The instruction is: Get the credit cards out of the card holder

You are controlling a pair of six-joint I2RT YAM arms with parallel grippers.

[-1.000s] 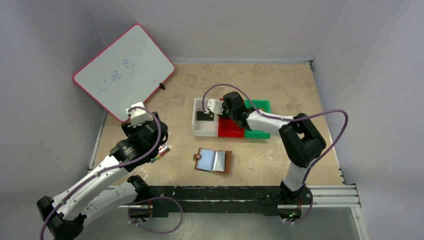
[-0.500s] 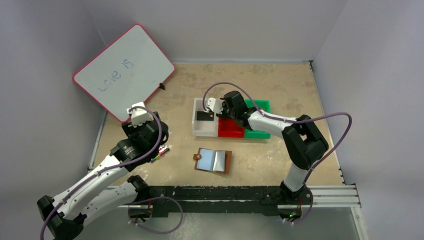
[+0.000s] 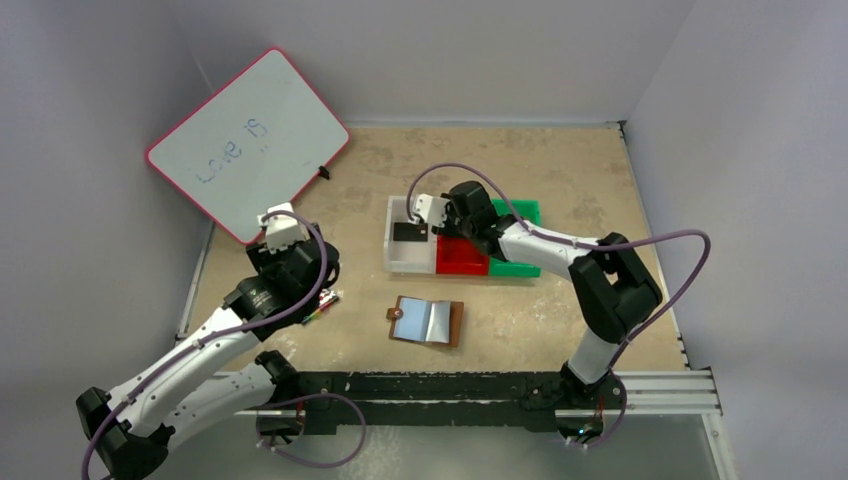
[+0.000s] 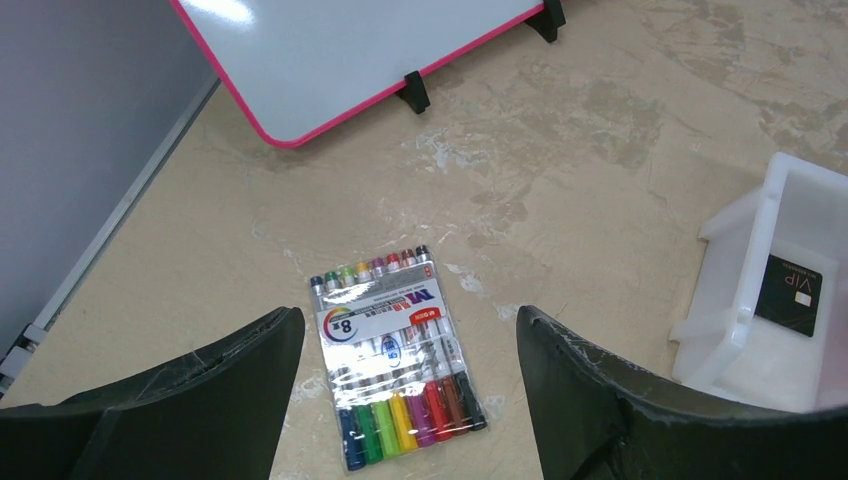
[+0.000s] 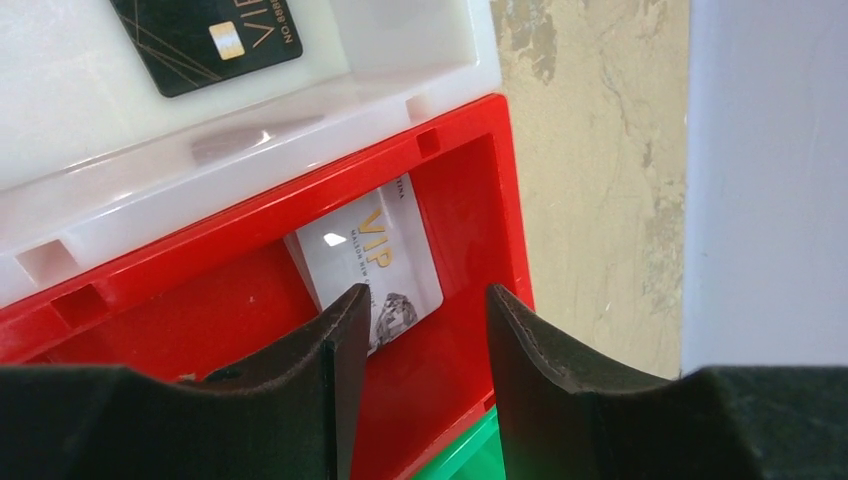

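Observation:
The card holder (image 3: 427,321), brown leather with shiny clear sleeves, lies open flat on the table in front of the bins. A black credit card (image 5: 210,35) lies in the white bin (image 5: 80,100). A silvery credit card (image 5: 372,255) rests flat in the red bin (image 5: 180,320). My right gripper (image 5: 425,310) hangs open just above that silvery card, with nothing between its fingers. Over a marker pack far to the left, my left gripper (image 4: 407,320) stands wide open and empty. The black card (image 4: 795,295) also shows at the right edge of the left wrist view.
A pack of coloured markers (image 4: 395,350) lies under the left gripper. The pink-framed whiteboard (image 3: 245,140) leans at the back left. The green bin (image 3: 515,240) adjoins the red bin (image 3: 462,258). Walls close in on three sides.
The right gripper's jaws have spread apart over the red bin and its elbow has drifted slightly right. The left arm has hardly moved.

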